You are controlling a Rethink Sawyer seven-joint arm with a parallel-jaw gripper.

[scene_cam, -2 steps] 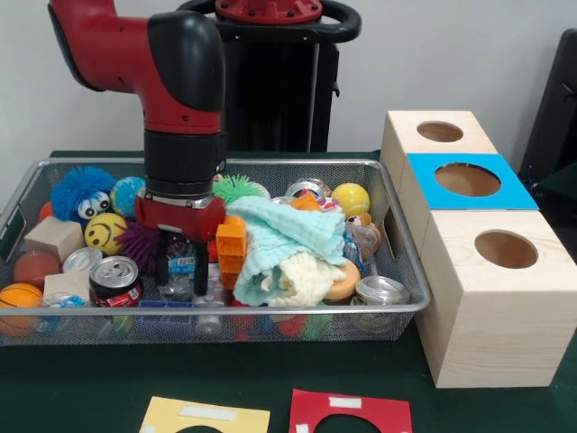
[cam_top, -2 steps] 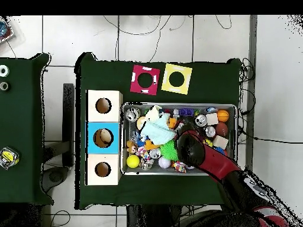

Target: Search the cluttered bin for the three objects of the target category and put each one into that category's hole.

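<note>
Red card [scene_cam, -2 steps: 350, 412] on green table [scene_cam, -2 steps: 108, 383]; white wall [scene_cam, -2 steps: 451, 54] behind; fingers [scene_cam, -2 steps: 163, 259] apart over bin [scene_cam, -2 steps: 397, 302].

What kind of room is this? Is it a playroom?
More likely a robot lab: a red robot arm reaches into a wire bin of toys beside wooden boxes with holes, and cables trail across the tiled floor.
</note>
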